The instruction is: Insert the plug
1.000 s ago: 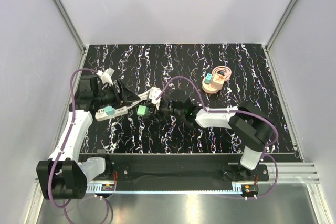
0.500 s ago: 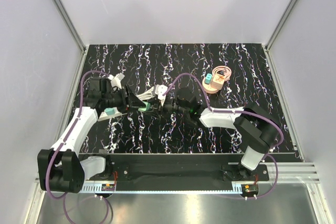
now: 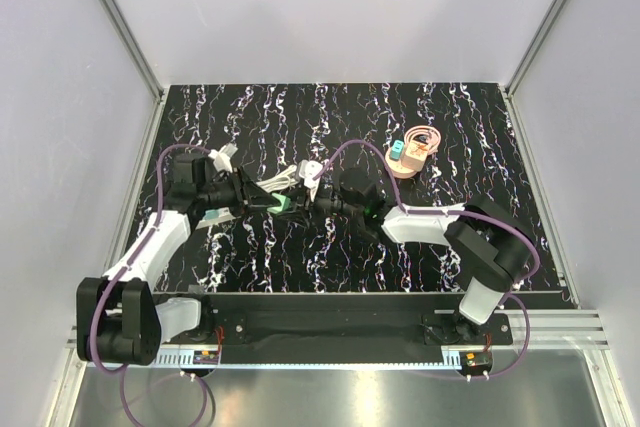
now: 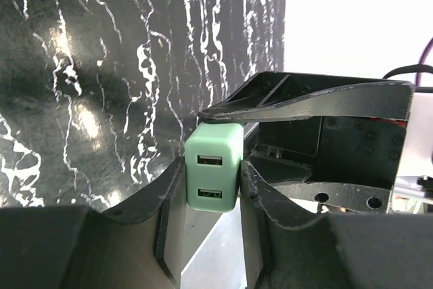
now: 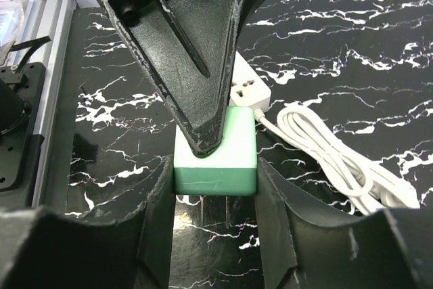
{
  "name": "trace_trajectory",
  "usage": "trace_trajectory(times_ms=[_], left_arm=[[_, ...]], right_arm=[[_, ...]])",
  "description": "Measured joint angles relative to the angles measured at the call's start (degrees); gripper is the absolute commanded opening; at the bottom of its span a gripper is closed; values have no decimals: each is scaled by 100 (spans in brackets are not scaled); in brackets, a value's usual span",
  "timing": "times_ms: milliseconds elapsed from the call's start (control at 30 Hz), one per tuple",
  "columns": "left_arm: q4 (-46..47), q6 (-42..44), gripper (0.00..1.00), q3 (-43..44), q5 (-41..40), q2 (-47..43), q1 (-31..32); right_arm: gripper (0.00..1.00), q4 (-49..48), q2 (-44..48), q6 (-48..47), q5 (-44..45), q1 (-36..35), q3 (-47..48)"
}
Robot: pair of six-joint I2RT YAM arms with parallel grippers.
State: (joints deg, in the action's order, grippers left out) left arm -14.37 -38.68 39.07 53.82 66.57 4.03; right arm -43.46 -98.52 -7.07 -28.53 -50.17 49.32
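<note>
- Power strip [image 5: 247,90]: white, flat on the black table [image 3: 450,247], its cable lying beside it.
- Left gripper [image 4: 212,175]: clamped on the green cube [image 4: 213,167], just off the strip's end.
- Right gripper [image 5: 215,167]: clamped on the same cube from the opposite side.
- Plug [image 3: 208,212]: teal, on the power strip.

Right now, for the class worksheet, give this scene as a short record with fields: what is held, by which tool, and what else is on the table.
held item: light green plastic cube with two slots in one face
left tool: shut on the cube
right tool: shut on the same cube, from the opposite side
near the cube: white plastic power strip, white coiled cable beside it
far side: small teal plastic cube on a peach round coil
surface: black white-veined table top
</note>
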Motion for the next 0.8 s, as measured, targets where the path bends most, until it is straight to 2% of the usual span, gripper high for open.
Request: trace_trajectory(times_ms=[33,67,167,200,300,500,633,800], left_arm=[[120,-94,0,-55,9,0,0],[245,-197,0,-111,17,0,0],[501,-553,0,-225,37,-9,52],[525,-686,0,-243,11,-17,81],[492,-1084,0,-249,-348,-129,120],[42,-1880,0,-28,-1718,-476,122],[-885,-2361,0,870,-2879,-426,127],[-2455,-3217,0,2710,-4315,282,166]], right_arm=[[52,-2,0,24,13,9,-9],[69,-4,0,63,37,13,-17],[88,-133,0,212,105,-4,-31],[99,-208,11,247,153,-20,-44],[100,-269,216,474,356,-28,-225],[100,-136,1307,1226,1091,-35,-723],[100,184,2232,1580,1829,-35,-909],[100,546,2876,1665,2608,-35,-1038]])
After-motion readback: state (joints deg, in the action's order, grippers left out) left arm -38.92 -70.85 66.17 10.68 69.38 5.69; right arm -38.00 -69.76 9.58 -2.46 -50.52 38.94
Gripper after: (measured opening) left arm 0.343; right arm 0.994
